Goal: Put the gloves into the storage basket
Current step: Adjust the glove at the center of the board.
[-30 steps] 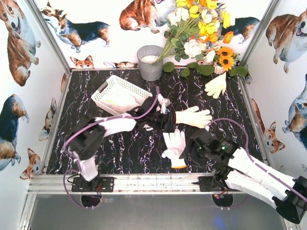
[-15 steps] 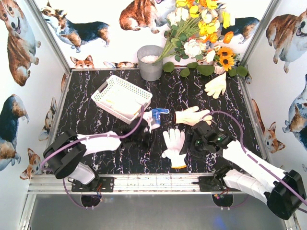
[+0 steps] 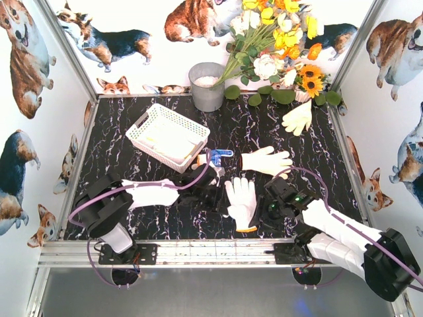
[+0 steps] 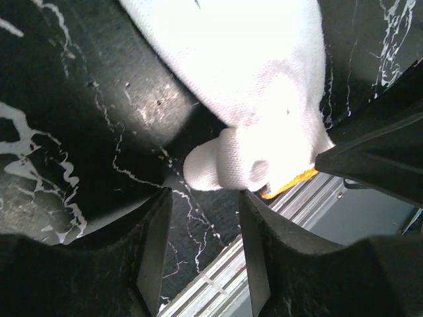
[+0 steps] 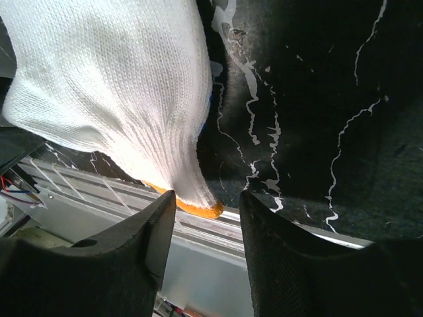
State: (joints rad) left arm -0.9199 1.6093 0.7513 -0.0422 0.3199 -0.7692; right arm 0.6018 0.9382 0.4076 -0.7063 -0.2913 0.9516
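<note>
1. Since 0.5 s ago, left gripper (image 3: 218, 190) has moved right and now sits at the left edge of the white orange-cuffed glove (image 3: 241, 200). Right gripper (image 3: 263, 206) has slid slightly toward the near rail (image 3: 198, 249) and is on that glove's right side.
2. Surface is a black marble-look tabletop (image 3: 132, 198) with white veins. Corgi-print walls (image 3: 26, 132) on three sides, aluminium framing. Grey bucket (image 3: 207, 86) and a flower bunch (image 3: 277, 46) stand at the back.
3. Left wrist view: left gripper (image 4: 201, 201) has its jaws apart and grips nothing. The thumb of the white orange-cuffed glove (image 4: 244, 79) lies on the tabletop just ahead of the gap.
4. Right wrist view: right gripper (image 5: 205, 201) also has its jaws apart, not clamped. The cuff end of the white orange-cuffed glove (image 5: 112, 86) reaches into the gap. Finger contact can't be told.
5. Storage basket (image 3: 141, 129) sits back-left, well apart from that glove, with pale fabric inside.
6. One cream glove (image 3: 266, 160) lies flat mid-table, and another cream glove (image 3: 297, 117) lies by the flowers.
</note>
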